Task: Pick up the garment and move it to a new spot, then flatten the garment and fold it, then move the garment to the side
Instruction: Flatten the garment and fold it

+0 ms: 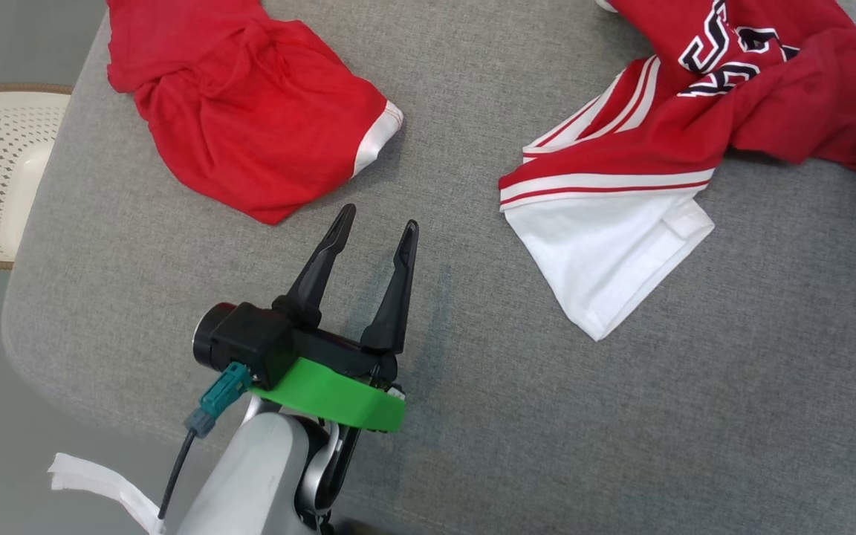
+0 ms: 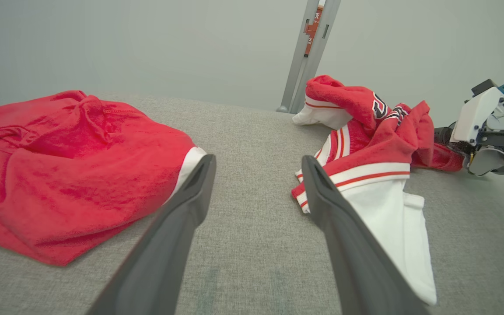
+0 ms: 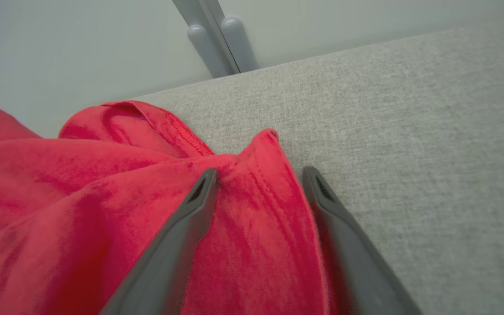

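Straddling a hemmed fold of the lettered red jersey (image 1: 792, 111) (bunched at the upper right of the head view), the right claw (image 3: 258, 175) is held wide, nothing pinched yet. If one thin layer alone is caught, the jersey could slip out or be dragged into a worse tangle. The left claw (image 1: 380, 223) is wide and empty over the grey worktop (image 1: 510, 446).

Before me is a grey woven-fabric tabletop (image 1: 472, 416) with a rounded near-left corner. On its far left lies a plain red garment with a white cuff (image 1: 242, 111), bunched in folds. On the far right lies a rumpled red jersey with white stripes and black-and-white lettering (image 1: 666, 134), its white panel spread flat toward me. The two lie well apart.
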